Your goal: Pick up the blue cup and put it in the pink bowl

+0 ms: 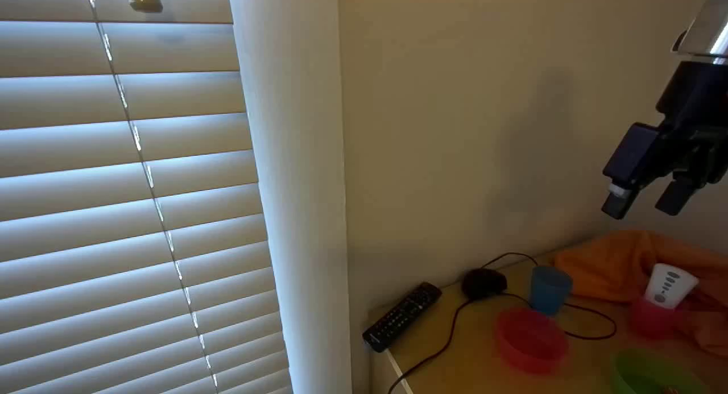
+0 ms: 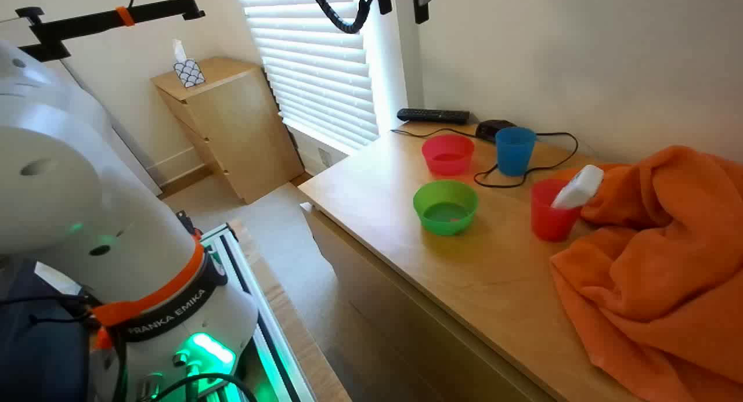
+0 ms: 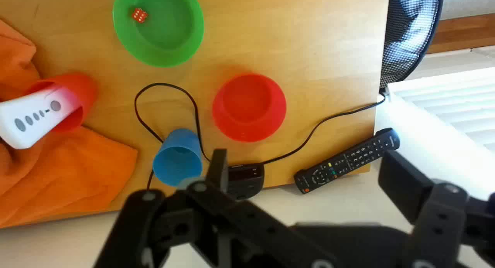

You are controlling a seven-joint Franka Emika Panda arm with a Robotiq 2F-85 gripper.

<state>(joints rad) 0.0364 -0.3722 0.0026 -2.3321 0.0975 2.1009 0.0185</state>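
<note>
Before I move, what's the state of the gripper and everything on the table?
Gripper: open, empty
Blue cup: upright, empty
Pink bowl: upright, empty
Green bowl: upright, red die inside
Red cup: upright, white handset tilted inside
Orange cloth: crumpled
Black remote: lying, buttons up
Black cable: looped
Black device: on or off unclear

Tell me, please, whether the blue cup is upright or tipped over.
Upright: in an exterior view, the blue cup shows its open rim on top and its narrower base below.
</note>
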